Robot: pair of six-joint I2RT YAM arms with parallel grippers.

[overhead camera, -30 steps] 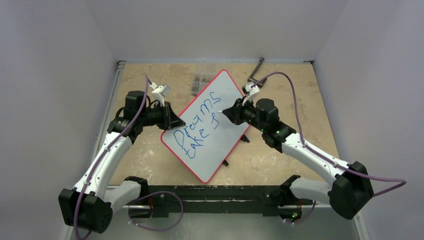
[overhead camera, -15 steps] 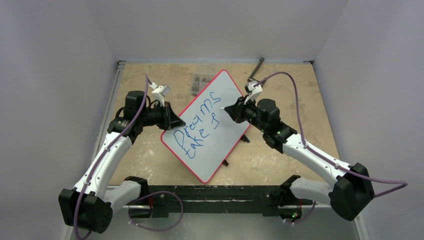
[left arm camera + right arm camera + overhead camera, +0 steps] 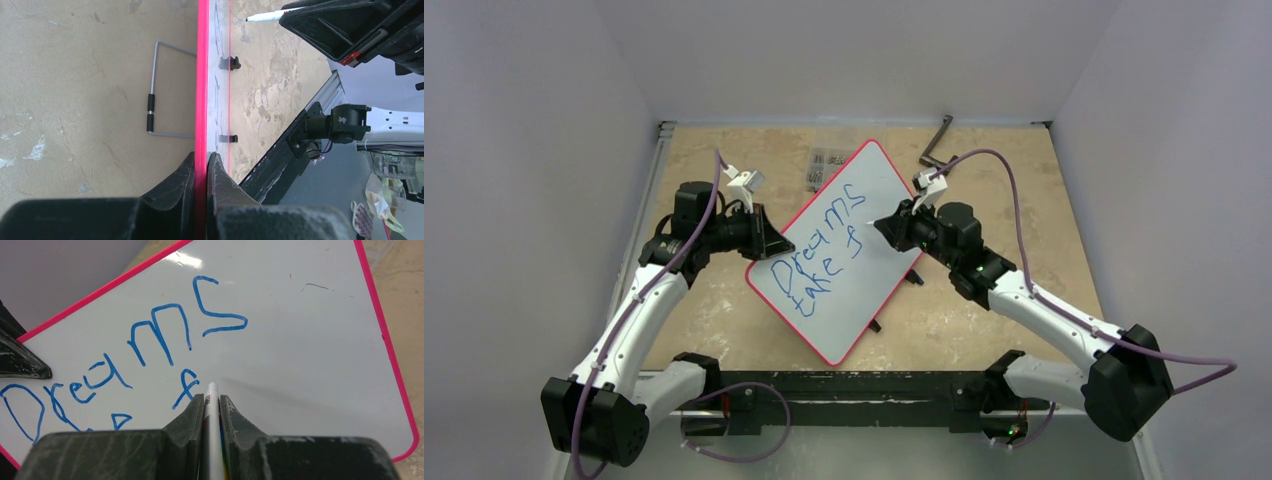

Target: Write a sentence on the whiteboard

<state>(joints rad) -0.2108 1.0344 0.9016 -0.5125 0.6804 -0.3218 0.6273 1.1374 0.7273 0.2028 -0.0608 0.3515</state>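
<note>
Since a second ago my right end effector [image 3: 887, 228] has drifted slightly right, away from the "f"; nothing else shifts. It is clamped on a thin white marker [image 3: 212, 412]; I cannot tell if the tip touches. My left end effector [image 3: 202, 160] pinches the red rim of the whiteboard [image 3: 876, 185], a glossy, flat, round-cornered board at frame centre on the mottled tan worktop [image 3: 714, 310]. The sentence [image 3: 819, 245] reads "Dreams take f" in blue, so I judge it unfinished.
</note>
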